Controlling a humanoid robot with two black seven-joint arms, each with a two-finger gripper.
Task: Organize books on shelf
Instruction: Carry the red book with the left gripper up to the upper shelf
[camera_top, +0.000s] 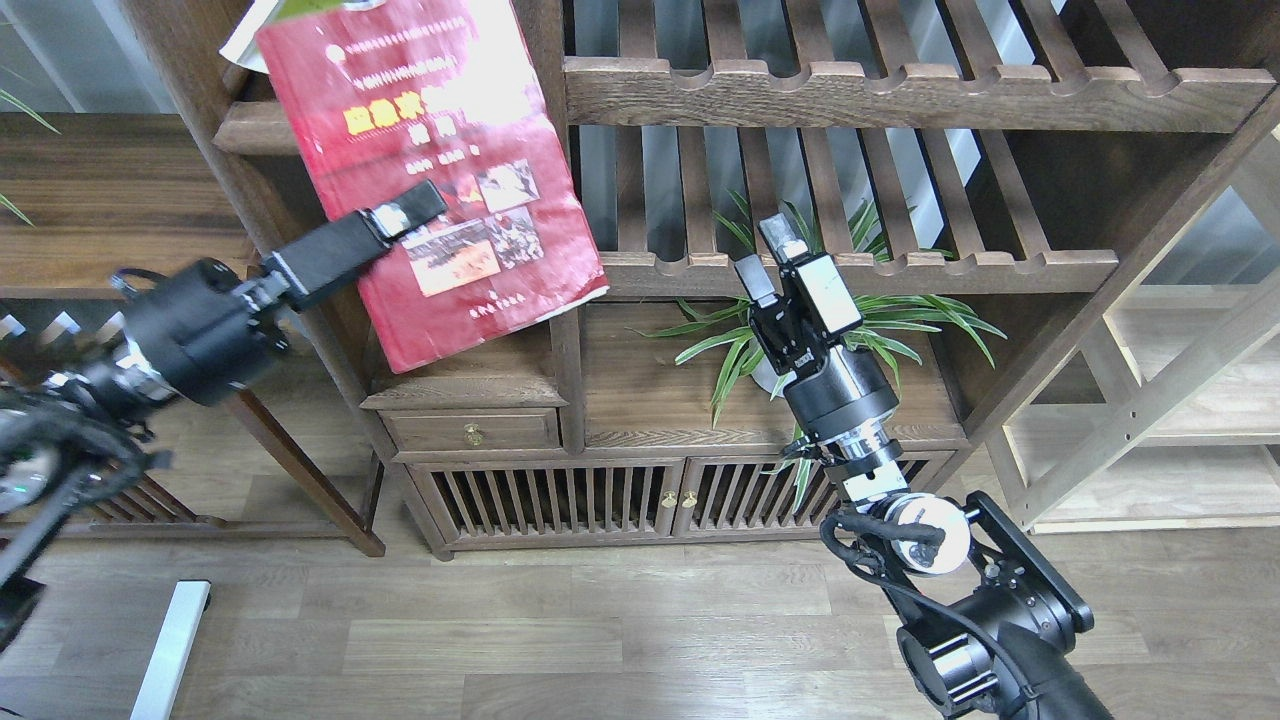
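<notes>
Here, a tilted dark red book (430, 170) with photos, pinched in left claw (425, 208); right claw (768, 258) parted, empty.

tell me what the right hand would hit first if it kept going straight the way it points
Probably the notched front rail of the slatted rack just beyond the right hand, with the spider plant leaves around it. Depth is unclear, so it might pass beneath.

Red book (440, 170) cut off at the top edge, upper corner bleached by glare; cover lettering too blurred to read. Yellow-green book (300, 8) barely visible above it, mostly out of frame. Left gripper (405, 215): only one finger seen on the cover, the other apparently hidden behind. Plant (860, 320) pot masked by the right gripper (768, 252).
</notes>
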